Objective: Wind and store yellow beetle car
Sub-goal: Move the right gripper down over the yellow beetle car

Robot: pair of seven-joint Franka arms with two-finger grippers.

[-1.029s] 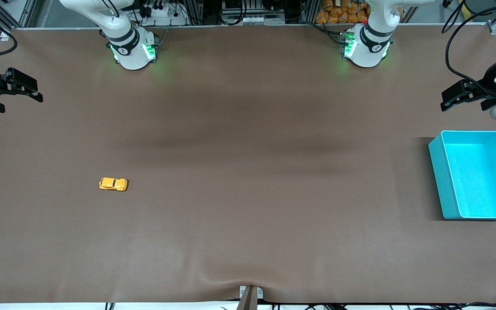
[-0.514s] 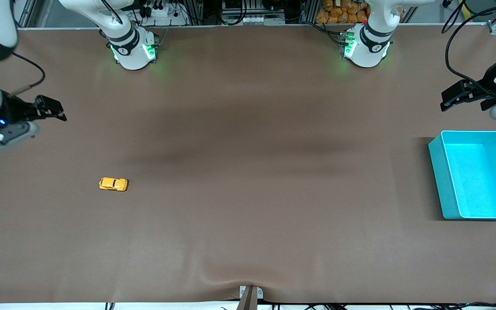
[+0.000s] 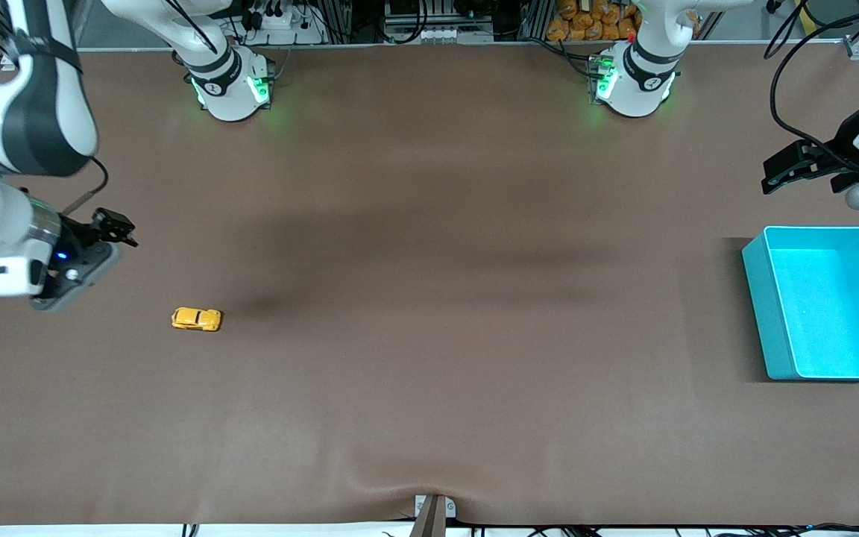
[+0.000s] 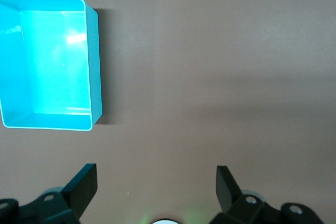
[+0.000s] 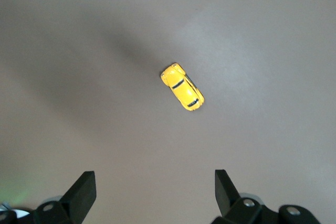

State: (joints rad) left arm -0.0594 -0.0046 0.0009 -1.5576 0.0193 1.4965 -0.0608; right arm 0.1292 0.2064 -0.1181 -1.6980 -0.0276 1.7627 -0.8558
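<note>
Right fingers [image 5: 86, 187] spread, yellow beetle car [image 5: 182, 86] apart

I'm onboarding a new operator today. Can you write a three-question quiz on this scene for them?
1. True or false: the yellow beetle car already lies in the teal bin.
2. Which pincer is nearer the car: (a) the right pincer or (b) the left pincer?
3. Fill in: both pincers have their fingers ____.

Key:
1. False. The car sits on the brown table, toward the right arm's end. The bin stands empty toward the left arm's end.
2. (a). The left arm waits beside the bin.
3. Open, holding nothing.
</note>
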